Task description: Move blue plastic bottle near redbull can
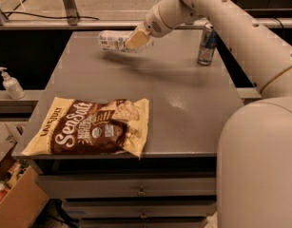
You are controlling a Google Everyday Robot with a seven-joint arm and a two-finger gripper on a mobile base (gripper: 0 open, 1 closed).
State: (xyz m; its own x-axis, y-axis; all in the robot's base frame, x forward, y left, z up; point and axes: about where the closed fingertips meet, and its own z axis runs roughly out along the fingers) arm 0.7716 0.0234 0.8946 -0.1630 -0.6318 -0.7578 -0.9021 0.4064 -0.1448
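Observation:
The blue plastic bottle (111, 40) lies sideways in my gripper (134, 40) at the back, left of centre, of the grey table (183, 103). It is held a little above the surface, with its shadow on the table below it. The gripper is shut on the bottle's right end, and a tan finger (138, 37) covers that end. The redbull can (207, 44) stands upright at the far right of the table, well to the right of the bottle and partly behind my arm.
A brown and cream chip bag (91, 126) lies flat at the table's front left. A white pump dispenser (10, 84) stands on a ledge to the left. A cardboard box (17, 201) sits on the floor at lower left. Drawers are under the table front.

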